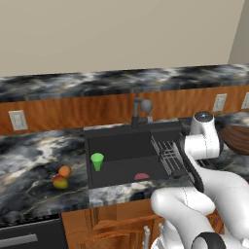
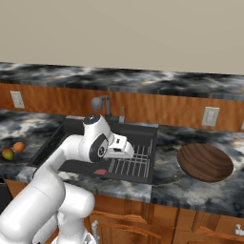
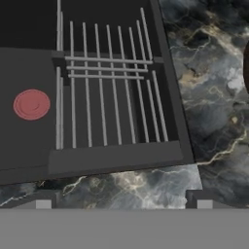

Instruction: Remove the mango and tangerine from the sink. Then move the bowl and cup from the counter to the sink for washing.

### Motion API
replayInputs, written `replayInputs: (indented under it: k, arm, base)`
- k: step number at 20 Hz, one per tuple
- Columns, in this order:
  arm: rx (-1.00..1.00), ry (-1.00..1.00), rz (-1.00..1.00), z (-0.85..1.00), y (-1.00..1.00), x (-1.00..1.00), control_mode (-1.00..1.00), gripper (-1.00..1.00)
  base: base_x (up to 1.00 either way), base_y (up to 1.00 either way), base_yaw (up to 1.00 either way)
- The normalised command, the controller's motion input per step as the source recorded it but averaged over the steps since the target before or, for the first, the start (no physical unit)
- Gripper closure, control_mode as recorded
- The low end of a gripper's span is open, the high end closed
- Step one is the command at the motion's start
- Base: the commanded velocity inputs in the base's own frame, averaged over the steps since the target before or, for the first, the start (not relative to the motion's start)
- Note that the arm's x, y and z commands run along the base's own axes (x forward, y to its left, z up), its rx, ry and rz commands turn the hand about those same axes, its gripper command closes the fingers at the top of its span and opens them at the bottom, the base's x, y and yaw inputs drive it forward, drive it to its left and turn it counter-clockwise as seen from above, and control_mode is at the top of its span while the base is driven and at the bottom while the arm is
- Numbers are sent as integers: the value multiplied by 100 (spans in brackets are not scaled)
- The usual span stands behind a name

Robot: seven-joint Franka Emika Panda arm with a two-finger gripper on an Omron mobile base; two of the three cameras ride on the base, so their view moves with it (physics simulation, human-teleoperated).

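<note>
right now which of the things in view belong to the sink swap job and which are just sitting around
Job things:
mango and tangerine, on the counter left of the sink
cup, standing in the sink
bowl, on the counter right of the sink
gripper, open above the sink's front edge

Just there:
faucet
wire rack
red drain disc
wall outlets

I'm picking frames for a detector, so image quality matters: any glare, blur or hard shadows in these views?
Left base view: flat, even light, soft edges; the cup stands out against the dark sink. Right base view: equally soft, no glare on the bowl. Hand view: slightly blurred, the wire rack casts no clear shadow.
</note>
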Motion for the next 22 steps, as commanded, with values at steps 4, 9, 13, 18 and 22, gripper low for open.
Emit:
replayInputs:
  k: [4, 9, 13, 18, 22]
  arm:
    - [0, 3, 4, 0, -42, 0, -100, -100]
    - [0, 3, 5, 0, -41, 0, -100, -100]
    - [0, 0, 7, 2, -32, 4, -100, -100]
    - [0, 0, 4, 5, -29, 8, -100, -100]
    - [0, 0, 1, 6, -27, 7, -100, -100]
  base:
    - [0, 0, 0]
    - [0, 0, 0]
    - [0, 0, 0]
    - [0, 0, 0]
    - [0, 0, 0]
